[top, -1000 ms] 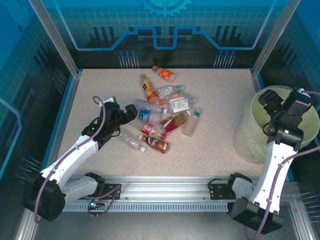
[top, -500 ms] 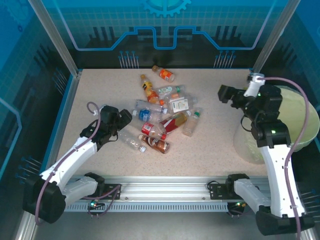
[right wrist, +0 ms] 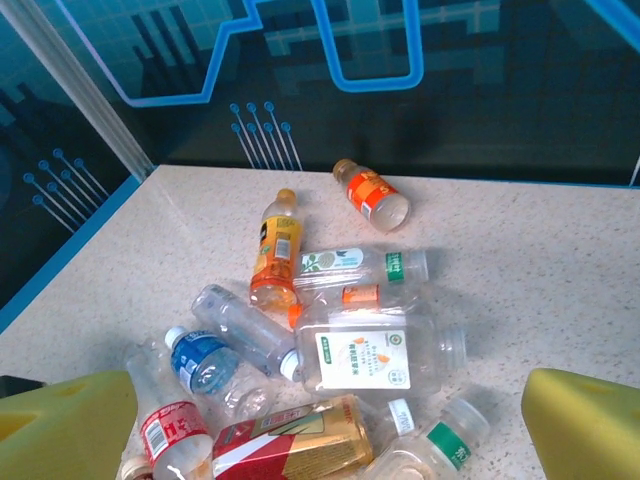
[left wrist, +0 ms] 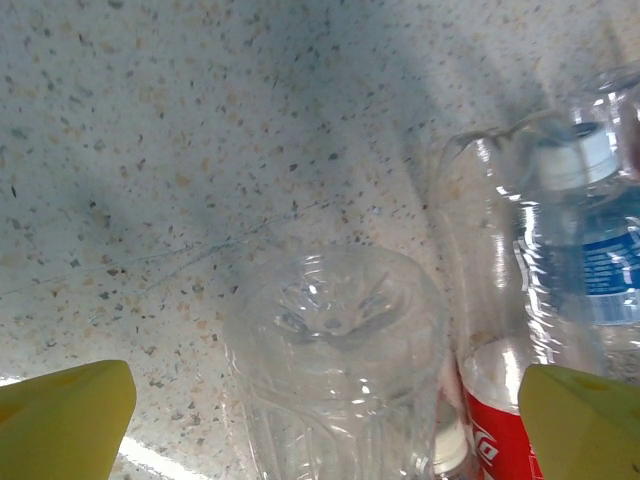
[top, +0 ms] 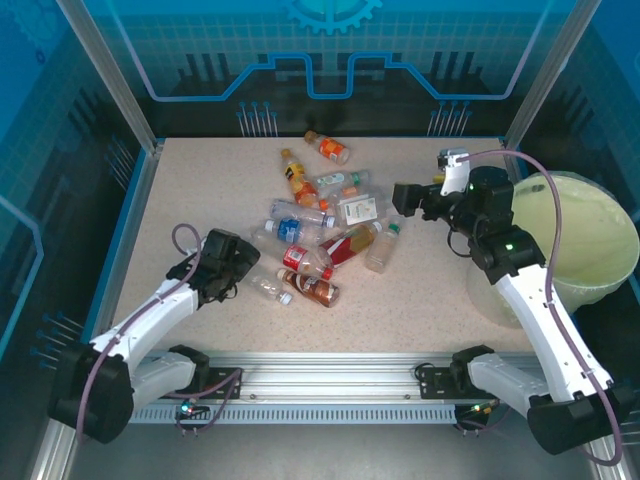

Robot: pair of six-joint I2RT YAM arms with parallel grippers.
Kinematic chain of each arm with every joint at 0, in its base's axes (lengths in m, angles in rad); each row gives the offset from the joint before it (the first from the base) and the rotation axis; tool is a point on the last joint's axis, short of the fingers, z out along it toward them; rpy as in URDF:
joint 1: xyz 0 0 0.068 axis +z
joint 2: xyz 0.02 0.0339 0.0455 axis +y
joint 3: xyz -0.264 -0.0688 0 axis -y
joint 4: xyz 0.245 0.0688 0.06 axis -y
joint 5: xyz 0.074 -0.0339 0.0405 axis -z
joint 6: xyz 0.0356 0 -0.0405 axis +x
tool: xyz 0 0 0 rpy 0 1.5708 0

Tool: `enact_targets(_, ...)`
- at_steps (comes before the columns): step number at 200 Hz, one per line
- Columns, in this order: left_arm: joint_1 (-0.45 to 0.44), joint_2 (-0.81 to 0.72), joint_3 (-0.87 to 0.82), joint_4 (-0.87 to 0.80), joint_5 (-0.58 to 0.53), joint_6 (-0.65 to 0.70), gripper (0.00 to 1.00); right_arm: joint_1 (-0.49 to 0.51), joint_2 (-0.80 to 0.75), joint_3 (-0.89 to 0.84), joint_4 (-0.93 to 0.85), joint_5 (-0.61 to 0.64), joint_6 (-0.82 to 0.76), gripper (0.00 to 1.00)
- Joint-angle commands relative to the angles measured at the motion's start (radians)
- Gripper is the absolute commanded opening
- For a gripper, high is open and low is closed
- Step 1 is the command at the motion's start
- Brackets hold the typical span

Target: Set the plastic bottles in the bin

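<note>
Far left of the large round pale yellow-green bin [top: 592,232], the left gripper [left wrist: 325,425] sets its jaws released astride a clear empty plastic bottle [left wrist: 335,330], which is likely light, crushable and slick, and best pinched mid-body. The other plastic bottles [top: 322,228], some holding liquid, lie heaped on the speckled counter [top: 185,180]. Just left of the bin, the right gripper [top: 404,198] hovers with its jaws released and empty. The bin's contents cannot be told.

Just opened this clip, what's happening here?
Two white robot arms are clearing small clear plastic bottles off a speckled table into a large pale yellow-green bin at the right. The left gripper, open, hangs over an empty clear bottle at the pile's near left edge. The right gripper, open and holding nothing, points at the pile from beside the bin. About a dozen bottles lie on the table.
</note>
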Motion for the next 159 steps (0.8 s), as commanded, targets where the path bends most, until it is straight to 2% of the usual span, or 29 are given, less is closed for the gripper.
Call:
enact_targets(1, 0.010, 0.049, -0.019, 0.059, 0.024, -0.043, 0.99, 0.015, -0.005, -0.017, 0.055, -0.065, 0.016, 1.00)
enact_targets(36, 0.011, 0.123, -0.048, 0.188, 0.047, 0.000, 0.97, 0.017, -0.028, -0.041, 0.055, -0.100, -0.008, 1.00)
enact_targets(82, 0.016, 0.198, -0.068, 0.268, 0.047, 0.019, 0.74, 0.019, -0.058, -0.090, 0.097, -0.133, 0.003, 1.00)
enact_targets(121, 0.019, 0.165, -0.068, 0.308, 0.046, 0.099, 0.60, 0.029, -0.055, -0.107, 0.137, -0.165, 0.016, 1.00)
enact_targets(159, 0.017, 0.068, -0.037, 0.322, 0.081, 0.235, 0.54, 0.036, -0.038, -0.105, 0.151, -0.171, 0.021, 1.00)
